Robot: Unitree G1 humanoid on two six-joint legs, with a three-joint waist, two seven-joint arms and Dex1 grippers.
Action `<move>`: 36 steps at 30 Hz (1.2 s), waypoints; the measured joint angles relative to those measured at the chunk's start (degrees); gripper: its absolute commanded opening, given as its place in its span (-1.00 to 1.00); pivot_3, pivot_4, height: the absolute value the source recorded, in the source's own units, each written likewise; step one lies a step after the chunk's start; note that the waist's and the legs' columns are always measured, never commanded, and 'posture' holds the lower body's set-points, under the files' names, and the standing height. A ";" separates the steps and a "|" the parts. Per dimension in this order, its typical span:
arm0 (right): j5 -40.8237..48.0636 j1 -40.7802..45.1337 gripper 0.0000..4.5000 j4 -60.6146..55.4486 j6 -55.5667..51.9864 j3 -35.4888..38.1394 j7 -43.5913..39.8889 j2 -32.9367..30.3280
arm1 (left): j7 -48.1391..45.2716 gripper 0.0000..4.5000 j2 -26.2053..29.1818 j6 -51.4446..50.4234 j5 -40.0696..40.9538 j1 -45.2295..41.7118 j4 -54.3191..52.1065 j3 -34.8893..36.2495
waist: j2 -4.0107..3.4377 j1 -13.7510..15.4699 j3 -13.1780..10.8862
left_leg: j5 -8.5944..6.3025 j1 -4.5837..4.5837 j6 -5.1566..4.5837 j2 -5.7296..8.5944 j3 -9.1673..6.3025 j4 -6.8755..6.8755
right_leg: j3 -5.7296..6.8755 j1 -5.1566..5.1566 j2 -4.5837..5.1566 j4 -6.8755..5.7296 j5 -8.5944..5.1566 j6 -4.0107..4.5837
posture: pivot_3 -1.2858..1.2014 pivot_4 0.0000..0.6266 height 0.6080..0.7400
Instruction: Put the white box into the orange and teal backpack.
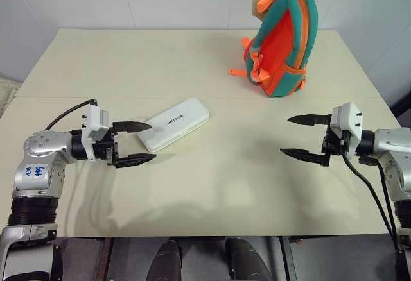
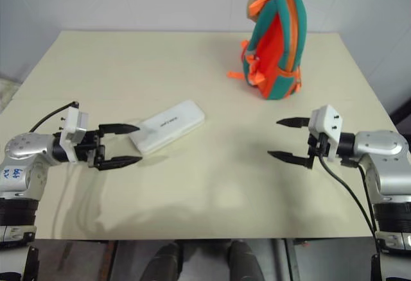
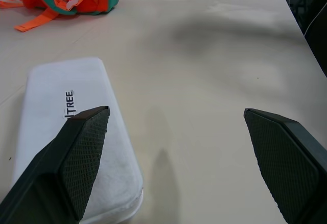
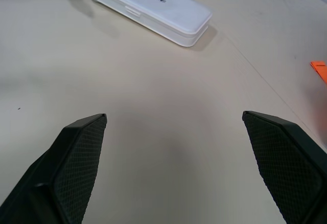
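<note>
— On the table's middle lies the white box (image 1: 175, 124), just beside the left gripper (image 1: 135, 143); both grippers gape wide, holding nothing.
— Right gripper (image 1: 302, 137) idles. The orange and teal backpack (image 1: 283, 37) looks zipped; nudged, it might topple.

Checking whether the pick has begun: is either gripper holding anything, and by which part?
Nothing is held. The left gripper is open beside the white box, not gripping it; the right gripper is open over bare table.
</note>
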State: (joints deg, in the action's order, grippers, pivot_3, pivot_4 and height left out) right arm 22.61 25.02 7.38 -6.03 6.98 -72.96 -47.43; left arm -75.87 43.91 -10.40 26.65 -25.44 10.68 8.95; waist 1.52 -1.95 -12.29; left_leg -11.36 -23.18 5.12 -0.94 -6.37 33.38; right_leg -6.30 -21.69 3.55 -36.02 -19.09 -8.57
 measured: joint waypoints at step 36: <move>-27.02 43.35 -0.99 64.86 30.99 -13.53 27.52 34.18 | 40.50 -1.00 -9.91 -7.66 -6.45 28.61 -19.99 15.20 | -0.02 -2.86 -0.01 | 0.14 0.03 0.20 -0.01 -0.04 -0.13 | -0.07 -0.49 -0.05 -0.90 -0.10 0.20 | 0.03 -0.52 1.00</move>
State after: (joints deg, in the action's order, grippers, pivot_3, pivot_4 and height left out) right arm -4.41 68.37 72.24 24.96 -6.55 -45.44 -13.25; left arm -35.37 33.99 -18.06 20.20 3.17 -9.32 24.15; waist 1.50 -4.81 -12.30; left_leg -11.22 -23.15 5.32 -0.95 -6.41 33.25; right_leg -6.36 -22.18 3.50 -36.92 -19.19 -8.37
